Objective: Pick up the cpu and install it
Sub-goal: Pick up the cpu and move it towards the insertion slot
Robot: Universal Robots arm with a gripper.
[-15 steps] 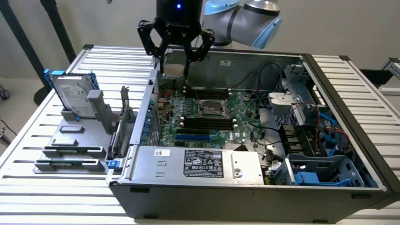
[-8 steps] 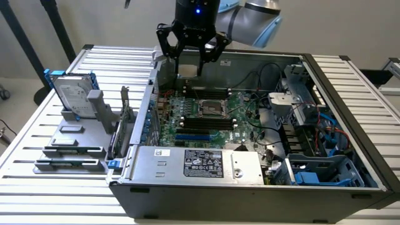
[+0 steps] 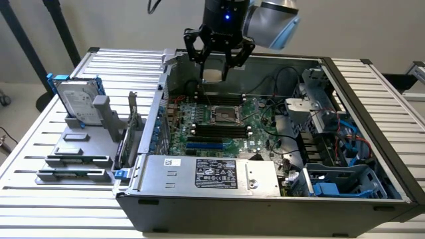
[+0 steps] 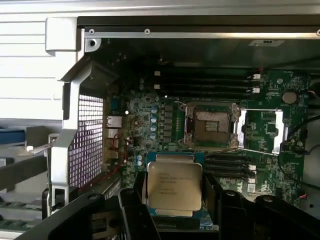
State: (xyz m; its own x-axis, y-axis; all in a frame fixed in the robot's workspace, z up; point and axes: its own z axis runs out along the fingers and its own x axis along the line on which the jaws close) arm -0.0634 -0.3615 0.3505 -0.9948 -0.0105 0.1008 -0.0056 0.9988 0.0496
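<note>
Silvery square cpu (image 4: pixel 174 186) is pinched in your black end effector (image 3: pixel 214 74) over the green motherboard (image 4: pixel 272 131): carry step. Seating should demand square alignment with the open metal-framed socket (image 4: pixel 212 125).

Faint printed lines on the cpu (image 4: pixel 174 186) lid, black-and-white power supply label (image 3: pixel 218 174), nothing on either readable
</note>
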